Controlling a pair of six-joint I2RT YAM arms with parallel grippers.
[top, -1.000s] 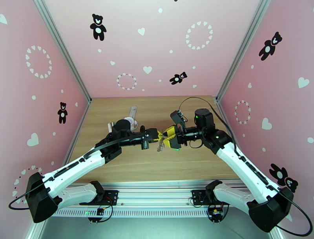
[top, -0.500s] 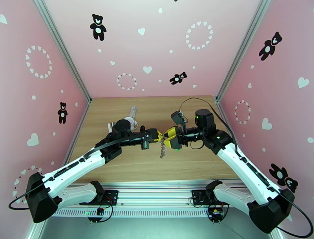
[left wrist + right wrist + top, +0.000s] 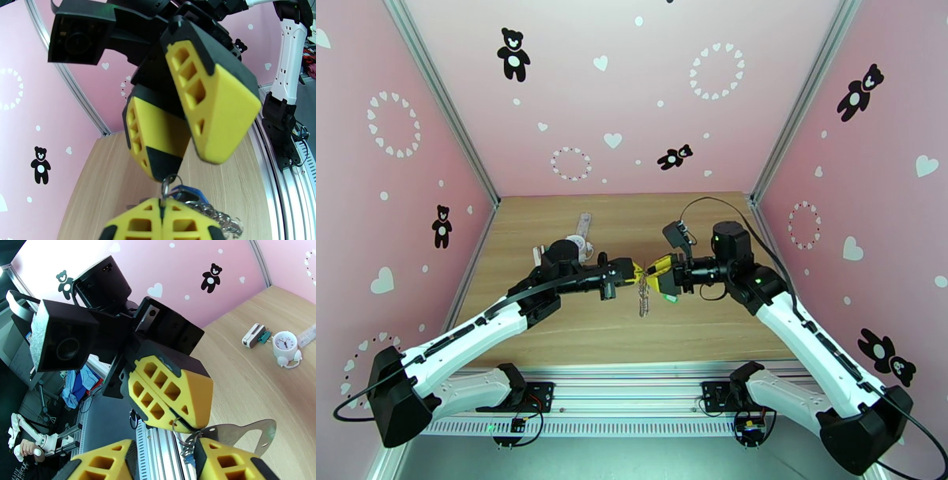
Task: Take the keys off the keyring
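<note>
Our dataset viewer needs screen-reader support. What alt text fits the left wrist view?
The left gripper, shut, pinches the keyring by its thin wire loop, a blue key beside it. The right gripper hovers open just above.

No writing, brand or number can be read. The clock (image 3: 285, 343) has dark marks round its white dial, too small to make out as numerals. The pink walls (image 3: 632, 95) carry black bear shapes, white hearts and dots, not letters
</note>
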